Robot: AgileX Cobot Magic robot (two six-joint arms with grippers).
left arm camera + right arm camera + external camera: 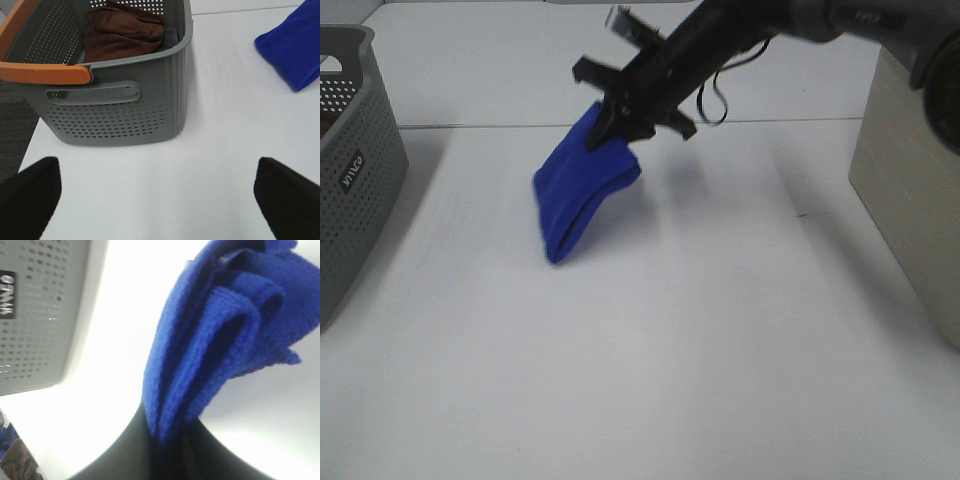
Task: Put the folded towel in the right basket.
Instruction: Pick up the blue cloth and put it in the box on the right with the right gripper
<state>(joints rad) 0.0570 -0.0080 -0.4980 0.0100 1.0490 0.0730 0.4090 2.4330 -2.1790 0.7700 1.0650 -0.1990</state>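
Well left of the right basket (pixel 908 200), the right gripper (pixel 611 120) clamps the folded towel (pixel 582 190) by its top — long axis hanging down.

Grey perforated basket (pixel 115 125) (orange handle (pixel 45 74)) holds brown cloth (pixel 122 35), on white table (pixel 225 130).

the right arm (pixel 720 35) is black, trailing a thin looped black cable (pixel 718 102), with an angular black hand (pixel 608 122).
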